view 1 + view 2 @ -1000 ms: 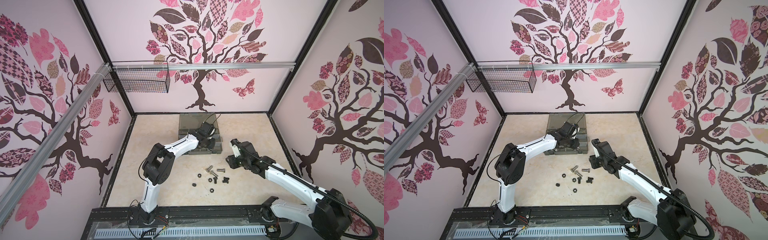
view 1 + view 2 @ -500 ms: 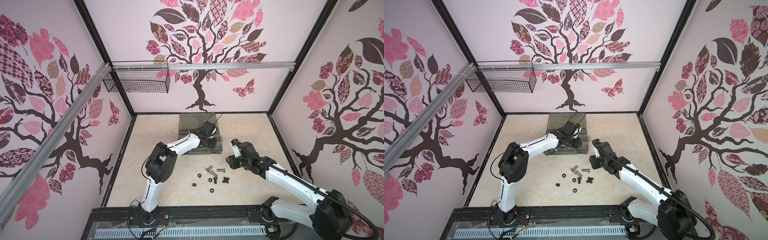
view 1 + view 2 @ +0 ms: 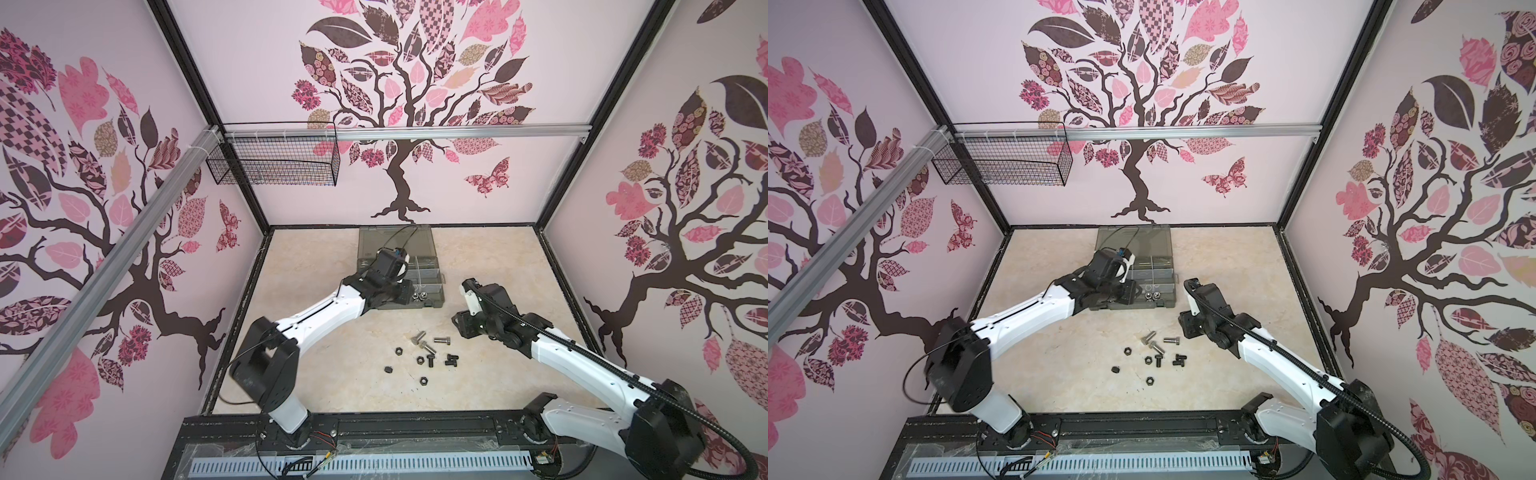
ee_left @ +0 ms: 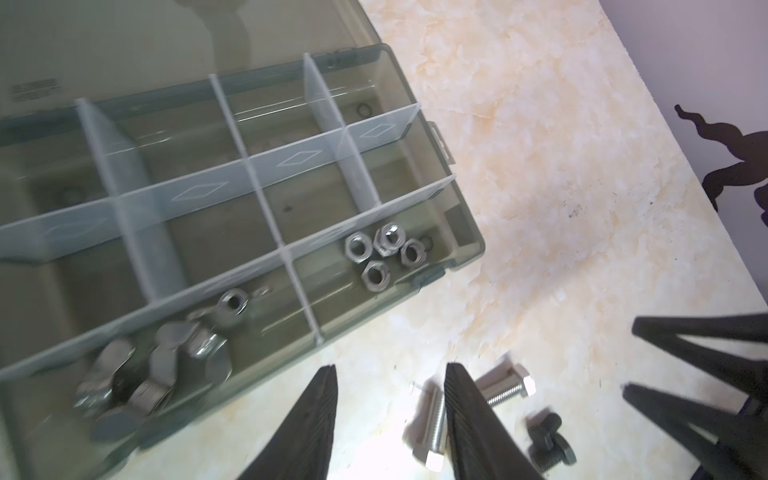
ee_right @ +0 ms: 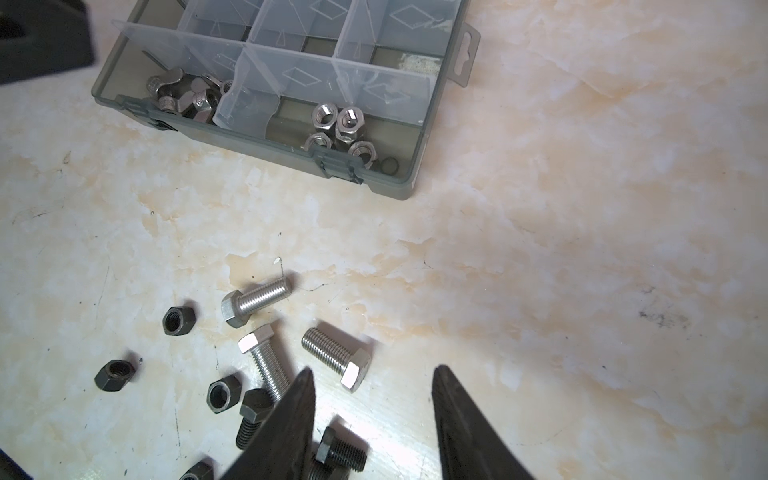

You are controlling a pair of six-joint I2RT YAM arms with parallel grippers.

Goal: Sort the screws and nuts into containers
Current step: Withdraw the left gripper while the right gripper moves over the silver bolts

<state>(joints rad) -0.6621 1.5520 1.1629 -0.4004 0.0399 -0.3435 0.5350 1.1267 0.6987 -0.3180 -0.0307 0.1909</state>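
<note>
— Over the near edge of the organiser case [image 5: 249,143] our left gripper [image 4: 390,368] has just spread its fingers; they stand apart now with nothing between them.
— So we judge a piece has been let go; the compartment of wing nuts [image 4: 153,374] is blurred, with one rounder silver nut [image 4: 232,303] at its edge, though we cannot tell whether that is the piece dropped.
— And the corner compartment beside it holds the silver hex nuts [image 4: 382,255].
— Our right gripper [image 5: 374,369] has not stirred; its fingers are parted and empty too, hanging above the loose pile on the table [image 5: 582,291].
— There we still have three silver screws [image 5: 255,303], the black nuts [image 5: 178,320] and the black screws [image 5: 340,451], near the case but not in it.
— Then silver nuts seem done; we reckon the left arm is free to go back for the next piece; screws and black nuts need compartments of their own.
</note>
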